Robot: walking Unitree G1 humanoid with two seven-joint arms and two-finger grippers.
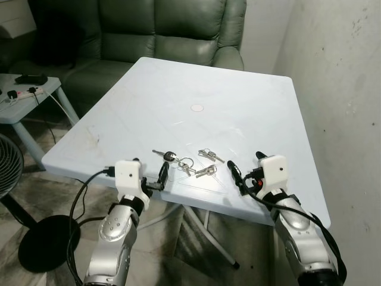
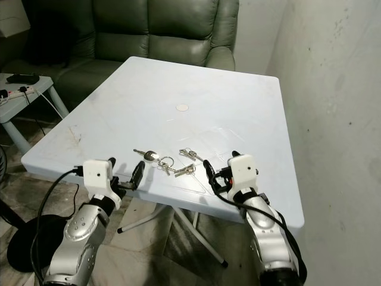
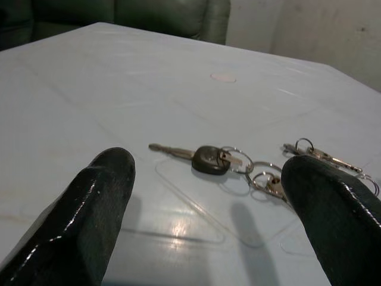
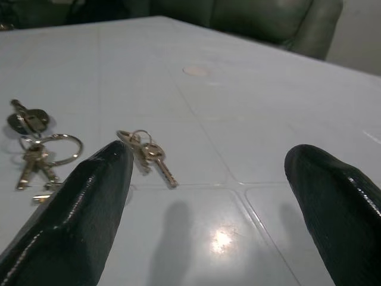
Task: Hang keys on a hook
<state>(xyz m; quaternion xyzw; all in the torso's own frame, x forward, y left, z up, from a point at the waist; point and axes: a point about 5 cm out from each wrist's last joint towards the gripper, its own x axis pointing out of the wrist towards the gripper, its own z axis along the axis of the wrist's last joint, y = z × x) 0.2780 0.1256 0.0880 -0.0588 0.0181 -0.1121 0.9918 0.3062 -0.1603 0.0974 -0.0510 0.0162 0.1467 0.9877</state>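
Observation:
Three bunches of keys lie near the front edge of the white table [image 1: 196, 89]. One bunch has a black-headed key [image 1: 169, 157] joined by rings to silver keys [image 1: 205, 171]; two smaller bunches lie just right of it. My left gripper [image 1: 149, 168] is open at the table's front edge, just short of the black-headed key [image 3: 208, 159]. My right gripper [image 1: 246, 163] is open over the front right of the table, with the small bunches [image 4: 146, 152] ahead and to its left. Neither gripper touches the keys.
A dark green sofa [image 1: 149, 30] stands behind the table. A small side table [image 1: 33, 95] with a power strip is at the left, a fan base [image 1: 44, 241] on the floor below it. A rough wall [image 1: 345, 89] runs along the right.

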